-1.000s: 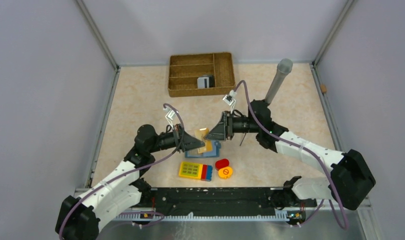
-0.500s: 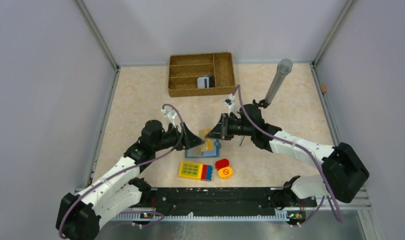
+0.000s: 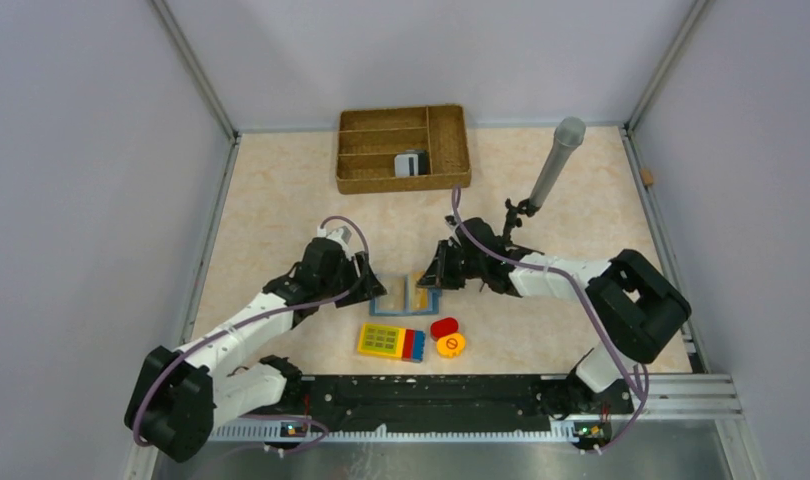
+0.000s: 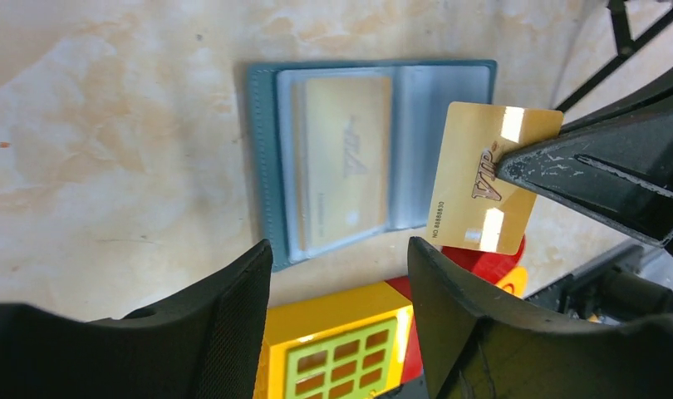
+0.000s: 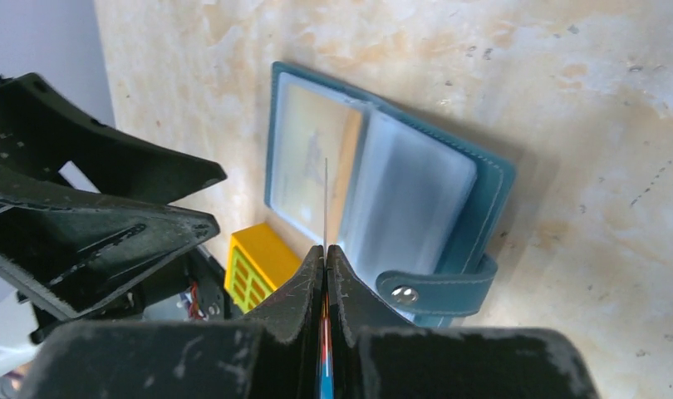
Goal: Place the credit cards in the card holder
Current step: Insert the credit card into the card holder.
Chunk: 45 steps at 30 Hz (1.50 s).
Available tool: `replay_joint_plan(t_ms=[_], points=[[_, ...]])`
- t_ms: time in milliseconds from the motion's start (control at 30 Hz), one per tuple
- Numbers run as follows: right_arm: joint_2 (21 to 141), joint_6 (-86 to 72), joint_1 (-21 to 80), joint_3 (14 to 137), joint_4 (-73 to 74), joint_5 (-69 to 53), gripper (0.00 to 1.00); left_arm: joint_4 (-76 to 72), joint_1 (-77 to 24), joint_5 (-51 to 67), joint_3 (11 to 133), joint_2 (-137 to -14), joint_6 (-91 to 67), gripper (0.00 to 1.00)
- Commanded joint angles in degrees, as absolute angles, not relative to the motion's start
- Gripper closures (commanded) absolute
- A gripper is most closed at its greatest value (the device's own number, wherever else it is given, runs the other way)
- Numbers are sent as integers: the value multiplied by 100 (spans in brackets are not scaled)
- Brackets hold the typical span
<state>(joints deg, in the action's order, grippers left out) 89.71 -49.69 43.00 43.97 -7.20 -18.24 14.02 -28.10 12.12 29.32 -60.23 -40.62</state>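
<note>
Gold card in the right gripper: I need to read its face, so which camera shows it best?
Left wrist: the gold VIP card faces it, print legible, pinched by the right gripper. Right wrist sees it edge-on, a thin line. Top external shows only a tan speck.

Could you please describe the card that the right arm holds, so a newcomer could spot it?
From the wicker tray at the back, come forward to the open teal card holder lying flat. There the right pincer is shut on a gold VIP card. The other gold card sits inside a pocket.
</note>
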Motion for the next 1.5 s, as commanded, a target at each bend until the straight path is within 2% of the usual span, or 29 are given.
replay_joint_plan(t_ms=[0,500,767,1067,1467], points=[[9259,-5201,4351,4628,-1146,-1763,100,1366,-2722,784,2944,-6143,-3908,39],[9740,-5626,4359,4535,-1821,-1925,100,621,-2470,1318,2657,-6721,-3990,49],[9913,-5674,4368,4527,-1783,-1854,100,497,-2435,1388,2606,-6879,-3966,60],[10102,-5682,4375,4553,-1684,-1740,100,427,-2424,1405,2581,-7024,-3949,63],[10413,-5637,4402,4671,-1662,-1685,100,304,-2421,1480,2577,-7296,-3911,72]])
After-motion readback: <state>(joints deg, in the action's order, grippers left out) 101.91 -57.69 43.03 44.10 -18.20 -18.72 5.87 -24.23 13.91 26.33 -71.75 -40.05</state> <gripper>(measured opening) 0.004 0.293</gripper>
